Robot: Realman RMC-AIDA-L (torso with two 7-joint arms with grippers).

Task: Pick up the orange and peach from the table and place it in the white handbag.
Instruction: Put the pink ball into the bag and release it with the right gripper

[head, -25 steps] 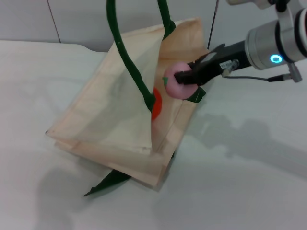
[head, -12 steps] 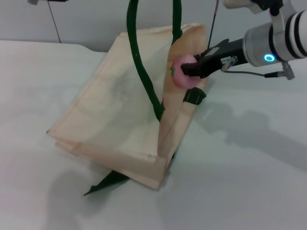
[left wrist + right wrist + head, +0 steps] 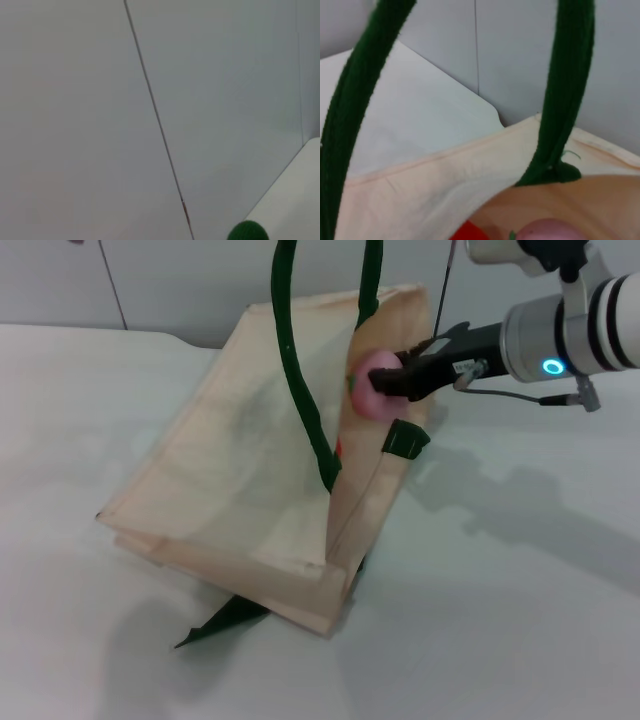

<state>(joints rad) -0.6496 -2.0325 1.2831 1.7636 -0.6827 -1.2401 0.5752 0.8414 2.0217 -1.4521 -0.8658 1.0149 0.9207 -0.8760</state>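
Right tool point(image 3: 392, 383) grips the peach point(image 3: 370, 387) at the mouth of the bag point(image 3: 240, 490), its fingers reaching in from the right, and the peach's green mark faces the bag's inside. Lifted by its green handles point(image 3: 300, 390), the bag runs its long axis from the near left of the worktop point(image 3: 520, 580) up to the far right, mouth toward the tool. An orange point(image 3: 467, 231) shows red inside, below the peach. Left tool is out of sight.
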